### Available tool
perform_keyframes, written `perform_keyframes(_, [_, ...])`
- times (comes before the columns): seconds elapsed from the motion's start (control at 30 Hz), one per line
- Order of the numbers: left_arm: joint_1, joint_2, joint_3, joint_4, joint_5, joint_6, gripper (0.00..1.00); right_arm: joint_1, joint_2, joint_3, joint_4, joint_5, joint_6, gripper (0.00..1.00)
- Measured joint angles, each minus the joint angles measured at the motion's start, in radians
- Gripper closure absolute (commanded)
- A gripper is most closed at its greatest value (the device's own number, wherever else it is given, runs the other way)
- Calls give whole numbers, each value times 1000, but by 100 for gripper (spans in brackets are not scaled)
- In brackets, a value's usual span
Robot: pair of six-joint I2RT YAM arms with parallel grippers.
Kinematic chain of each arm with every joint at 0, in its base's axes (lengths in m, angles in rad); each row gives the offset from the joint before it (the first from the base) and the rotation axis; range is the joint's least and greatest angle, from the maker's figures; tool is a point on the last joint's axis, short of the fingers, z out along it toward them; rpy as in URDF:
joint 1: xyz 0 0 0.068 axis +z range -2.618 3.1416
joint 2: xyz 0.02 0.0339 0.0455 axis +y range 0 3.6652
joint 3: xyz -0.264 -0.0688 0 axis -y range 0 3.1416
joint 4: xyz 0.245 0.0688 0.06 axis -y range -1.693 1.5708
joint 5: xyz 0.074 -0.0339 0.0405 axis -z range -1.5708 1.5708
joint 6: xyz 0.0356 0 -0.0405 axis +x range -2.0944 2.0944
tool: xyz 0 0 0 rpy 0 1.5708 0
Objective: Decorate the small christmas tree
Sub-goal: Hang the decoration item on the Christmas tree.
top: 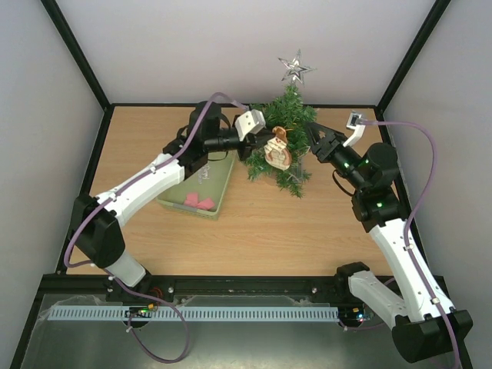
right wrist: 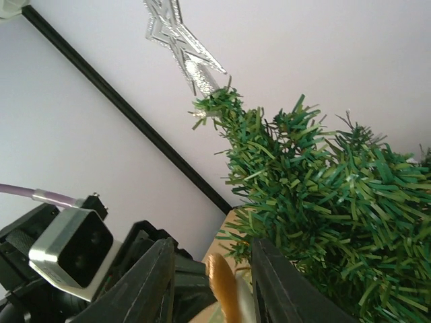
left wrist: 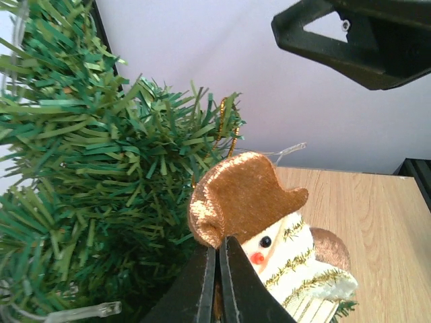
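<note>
Your left gripper (left wrist: 219, 256) had its fingers pressed together. They seemed to nip the snowman (left wrist: 269, 232) just under its brown hat brim, though the exact hold was hidden behind the fingertips. The tree (left wrist: 101, 188) stood just left of those fingers, its needles touching the hat. A gold loop (left wrist: 225, 128) rose from the hat along the branches, just beyond the tips.

Your right gripper (right wrist: 212, 256) was partly open. Its fingers were apart, with the hat's brown edge between them and, as far as could be seen, touching neither. The tree filled the space to the right of and beyond those fingers, with the star (right wrist: 185, 50) high above on its tip.

Risks, as a judgement: the left hold looked thin, so the snowman could slip and drop if the loop was not caught on a branch. A pull by either arm could drag a branch and tip the tree, which looked light. The two grippers faced each other closely across the snowman, so closing in could knock them together.

Behind the right fingers lay bare table (top: 269, 231), giving room to back away. Behind the left fingers the basket (top: 224, 192) sat close under that arm. Beyond the tree, the table's back edge and the wall (top: 231, 46) were near, leaving little room to push forward.
</note>
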Motion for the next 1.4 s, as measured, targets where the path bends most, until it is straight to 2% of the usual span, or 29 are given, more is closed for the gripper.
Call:
perform_keyframes(0.33, [28,20,92,-152,77,92,98,0,-1,-7,-29,8,3,69])
perform_keyframes(0.5, [30,32,96,-214,85,135,98,0,-24,-65,-49,18,9,69])
perform_keyframes(0.93, [32,44,96,-260,74,191,94,0,-40,-90,-82,35,9,69])
perform_keyframes(1.1, [31,56,96,-259,73,189,78,0,-42,-90,-82,35,9,69])
perform_keyframes(1.2, [32,63,96,-259,69,180,57,0,-43,-90,-85,38,8,66])
perform_keyframes(1.3, [32,63,96,-258,60,169,48,0,-43,-90,-89,39,2,58])
perform_keyframes(1.4, [32,58,93,-257,50,159,41,0,-43,-91,-99,45,-3,56])
